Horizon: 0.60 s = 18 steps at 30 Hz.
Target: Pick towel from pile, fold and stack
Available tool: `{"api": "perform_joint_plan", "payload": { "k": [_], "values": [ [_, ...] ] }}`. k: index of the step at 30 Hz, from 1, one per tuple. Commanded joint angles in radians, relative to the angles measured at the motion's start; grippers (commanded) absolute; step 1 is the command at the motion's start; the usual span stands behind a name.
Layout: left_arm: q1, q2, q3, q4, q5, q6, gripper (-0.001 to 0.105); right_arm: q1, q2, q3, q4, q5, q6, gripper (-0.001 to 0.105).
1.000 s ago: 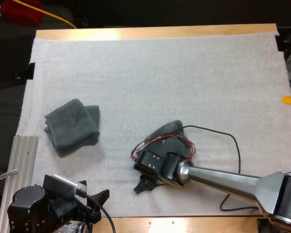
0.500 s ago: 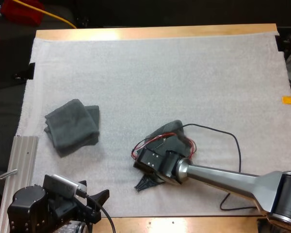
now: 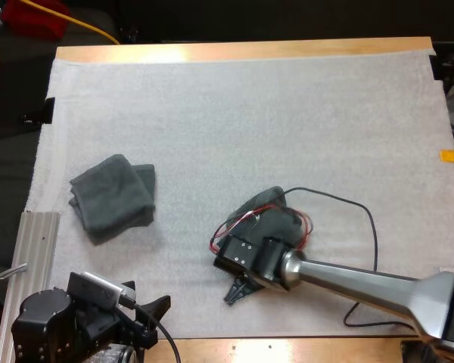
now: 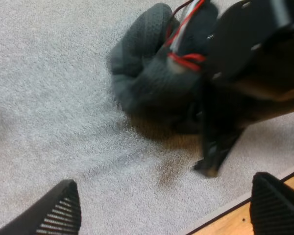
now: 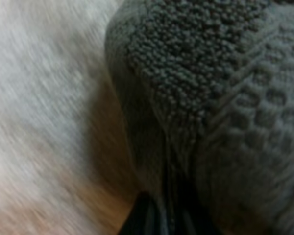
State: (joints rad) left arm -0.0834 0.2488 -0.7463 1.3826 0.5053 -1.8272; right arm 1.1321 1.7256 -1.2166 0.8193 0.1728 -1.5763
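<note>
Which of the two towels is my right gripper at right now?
The crumpled towel, partly covered by the wrist of the right gripper. The other towel, flatter and neater, lies alone well off to its left.

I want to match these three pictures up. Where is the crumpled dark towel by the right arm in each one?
High view: the crumpled towel lies on the white mat, near side, partly under the right gripper.
Left wrist view: the towel lies beside the right gripper, on the mat.
Right wrist view: the towel is close up, on the mat.
Shared landmark: the white mat beneath it.
</note>
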Motion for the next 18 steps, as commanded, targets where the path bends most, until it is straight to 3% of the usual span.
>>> {"api": "perform_joint_plan", "payload": {
  "k": [1,7,18],
  "values": [
    [-0.004,0.0,-0.008,-0.005,0.006,0.0,0.069,-0.001,-0.05,-0.018,0.05,0.043,-0.048,0.001],
    [-0.004,0.0,-0.008,-0.005,0.006,0.004,0.069,-0.001,-0.19,-0.112,0.139,0.169,-0.156,0.001],
    [-0.004,0.0,-0.008,-0.005,0.006,0.004,0.069,-0.001,-0.268,-0.487,0.205,0.419,-0.45,0.001]
  ]
}}
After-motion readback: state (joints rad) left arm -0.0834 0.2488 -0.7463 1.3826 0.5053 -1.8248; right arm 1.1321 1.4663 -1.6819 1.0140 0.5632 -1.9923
